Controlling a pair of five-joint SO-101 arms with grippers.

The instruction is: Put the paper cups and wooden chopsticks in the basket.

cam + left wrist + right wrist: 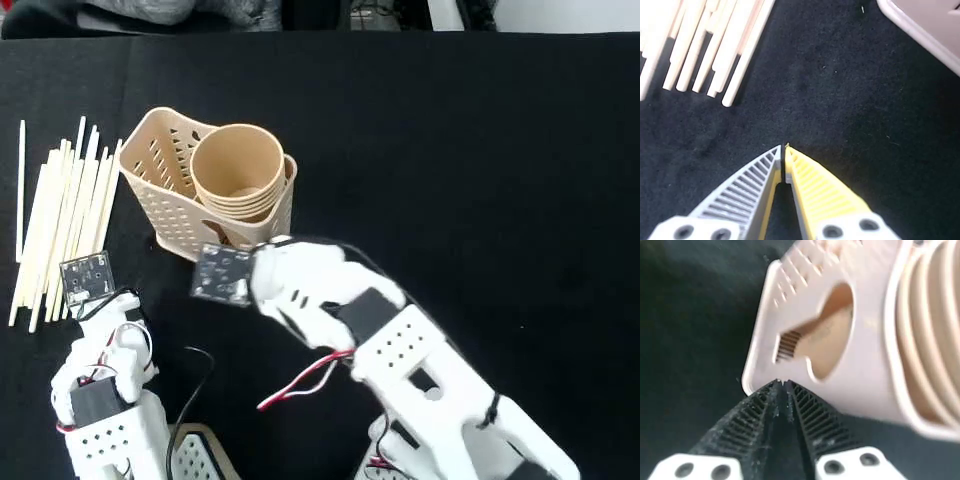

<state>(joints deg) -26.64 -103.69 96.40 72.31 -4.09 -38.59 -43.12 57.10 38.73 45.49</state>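
1. The table (480,150), covered in black cloth, is running back to its far edge at the top of the high view. Its widest open stretch is lying to the right of the basket and the right arm.
2. The basket (175,215) is sitting left of centre w/ the paper cups (238,170) nested in one stack inside it, mouths facing up toward the camera. Can't tell if the basket is tilting.
3. The chopsticks (65,215) are lying in a loose bunch on the table, outside the basket and to its left. The nearest ones are just beside its wall, and one stick is lying apart, close to the pic's left edge.
4. The left arm (100,400) is sitting bottom-left, cut off by the lower edge, w/ its wrist by the bunch's near ends. The left gripper (784,150) is pressed together w/ nothing between, over bare cloth. The chopstick ends (715,45) are lying ahead, apart from its tips, and a basket corner (925,25) is showing off to the side.
5. The right arm (400,360) is spanning from bottom-right to the basket's near side, its base cut off. The right gripper (781,385) is pressed together and holding nothing. Its tips are right at the basket wall (805,310), by the handle hole; touching or not, can't tell.
6. From above, the wrists and their small boards are covering what lies under them, so the wrist views are giving the finger state.
7. In the right wrist view the cup rims (925,340) are showing as stacked ridges, cut off at the edge.
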